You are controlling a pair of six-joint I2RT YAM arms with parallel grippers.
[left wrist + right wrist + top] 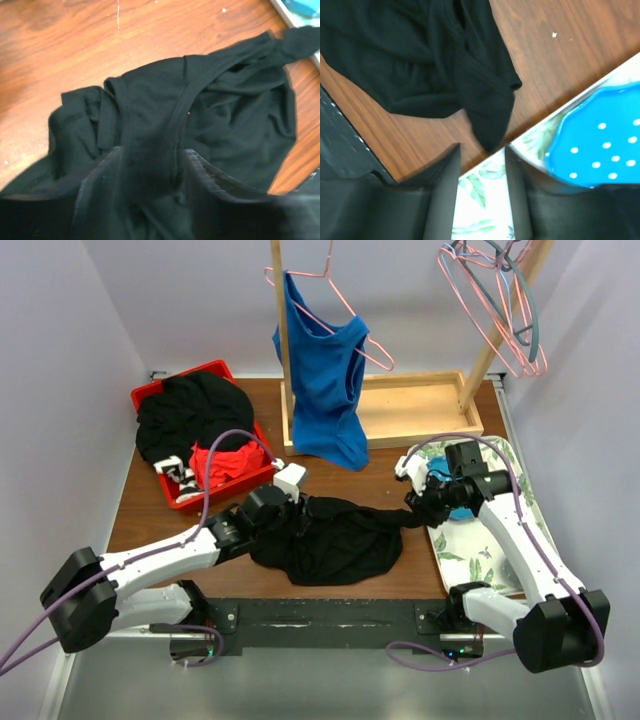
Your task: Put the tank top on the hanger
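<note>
Left gripper (151, 153) seen half parted, a strap of the black tank top (165, 100) laid between its fingers, right gripper (481, 147) likewise parted, a bunched tip of the top just ahead of its fingertips, garment spread on the wooden table (560, 60) between both grippers, pink hanger (528, 368) hung high, far beyond the right one.

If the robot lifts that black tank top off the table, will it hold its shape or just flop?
Probably flop: the tank top lies crumpled in soft folds on the table. It looks thin and light, so it would likely drape from wherever it's pinched, with the narrow straps dangling.
</note>
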